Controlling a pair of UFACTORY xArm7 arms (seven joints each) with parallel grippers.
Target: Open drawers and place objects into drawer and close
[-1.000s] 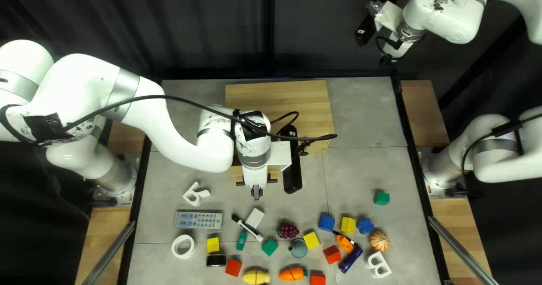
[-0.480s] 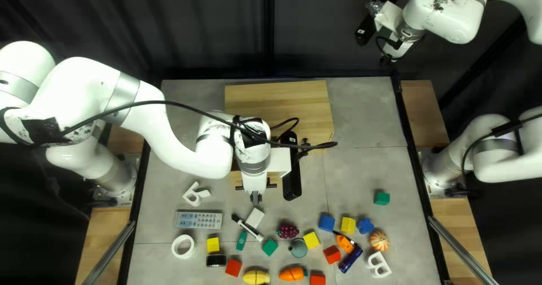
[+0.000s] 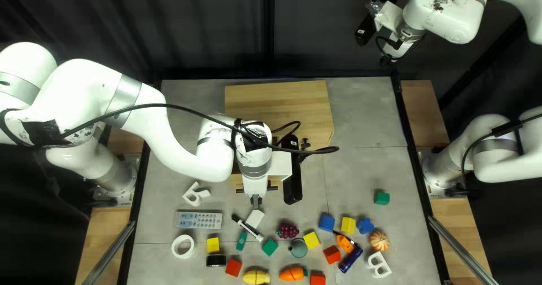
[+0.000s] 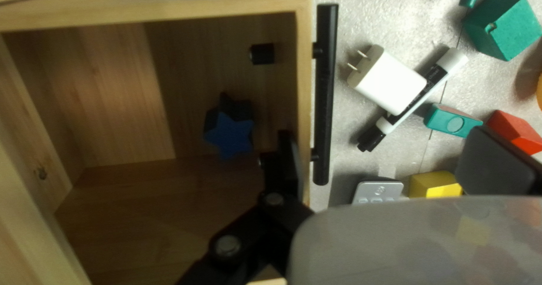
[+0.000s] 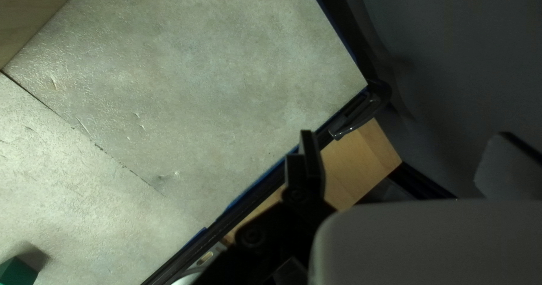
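An open wooden drawer (image 4: 305, 107) is seen in the left wrist view, with a blue star (image 4: 230, 132) lying inside, near its front wall. A black bar handle (image 4: 325, 93) is fixed along the outside of that wall. The left gripper (image 3: 256, 202) is held at the drawer's front; its jaws are spread wide, one on each side of the front wall as seen from the wrist, and nothing is gripped. Beyond the handle, a white charger (image 4: 389, 81) is placed beside a marker (image 4: 393, 122) on the bench (image 3: 361, 166), among a remote (image 3: 199, 220), toy grapes (image 3: 288, 231) and coloured blocks (image 3: 326, 222). The right gripper (image 3: 386, 61) is raised near the dark curtain (image 3: 333, 25), its jaws well apart and nothing held.
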